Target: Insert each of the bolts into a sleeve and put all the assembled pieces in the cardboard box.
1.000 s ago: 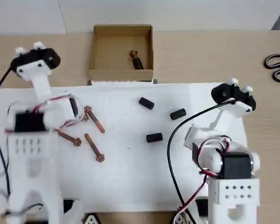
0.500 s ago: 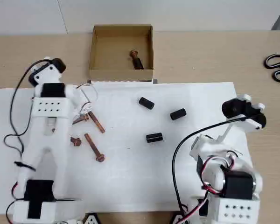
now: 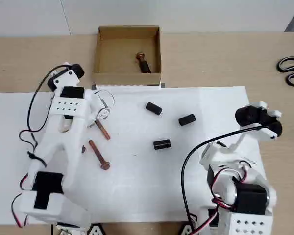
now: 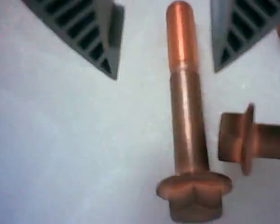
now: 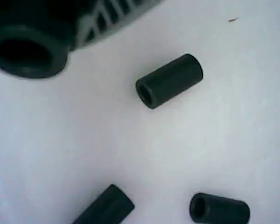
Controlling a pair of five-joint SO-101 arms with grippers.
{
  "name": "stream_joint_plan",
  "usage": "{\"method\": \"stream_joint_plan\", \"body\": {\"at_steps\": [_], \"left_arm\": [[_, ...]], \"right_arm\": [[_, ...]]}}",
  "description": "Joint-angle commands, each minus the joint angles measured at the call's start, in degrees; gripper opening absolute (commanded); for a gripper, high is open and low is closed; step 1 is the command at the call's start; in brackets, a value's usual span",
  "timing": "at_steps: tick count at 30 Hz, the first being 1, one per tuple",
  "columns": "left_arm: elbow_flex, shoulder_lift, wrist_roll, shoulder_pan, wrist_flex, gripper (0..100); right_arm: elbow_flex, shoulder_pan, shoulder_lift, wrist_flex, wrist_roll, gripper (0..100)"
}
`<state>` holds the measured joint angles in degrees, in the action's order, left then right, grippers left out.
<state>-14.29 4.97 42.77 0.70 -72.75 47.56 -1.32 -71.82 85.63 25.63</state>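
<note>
Bolt (image 4: 186,116) lies flat on the white sheet (image 4: 60,154), so I have my left hand (image 4: 164,65) wide open and empty, straddling its shaft, ready to pinch.

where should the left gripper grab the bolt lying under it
Grip the bolt on its smooth shank, clear of the flanged head, coming straight down. It lies flat on the white sheet, and the open left gripper straddles the shank.
</note>
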Motion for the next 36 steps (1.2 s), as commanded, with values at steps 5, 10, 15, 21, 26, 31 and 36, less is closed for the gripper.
{"method": "stream_joint_plan", "body": {"at_steps": [5,10,15,21,26,31,36], "left_arm": [[2.6,3.4,-0.2,0.1,4.1,13],[2.6,5.4,-0.2,0.0,6.2,13],[2.6,7.6,-0.2,-0.1,9.1,13],[3.4,10.6,-0.2,-0.2,10.8,13],[5.7,13.7,-0.3,-2.6,10.5,13],[6.0,16.2,-0.3,-4.4,10.5,3],[6.0,18.4,-0.3,-4.0,10.5,1]], "right_arm": [[-0.3,-0.4,-0.6,-1.1,0.3,0.3],[-0.3,-0.4,-0.6,-1.1,0.3,0.3],[-0.3,-0.4,-0.6,-1.1,0.3,0.3],[-0.3,-0.4,-0.6,-1.1,0.3,0.3],[-0.3,-0.4,-0.6,-1.1,0.3,0.3],[-0.3,-0.4,-0.5,-1.1,0.3,0.3],[-0.3,-0.4,-0.5,-1.1,0.3,0.3]]}}
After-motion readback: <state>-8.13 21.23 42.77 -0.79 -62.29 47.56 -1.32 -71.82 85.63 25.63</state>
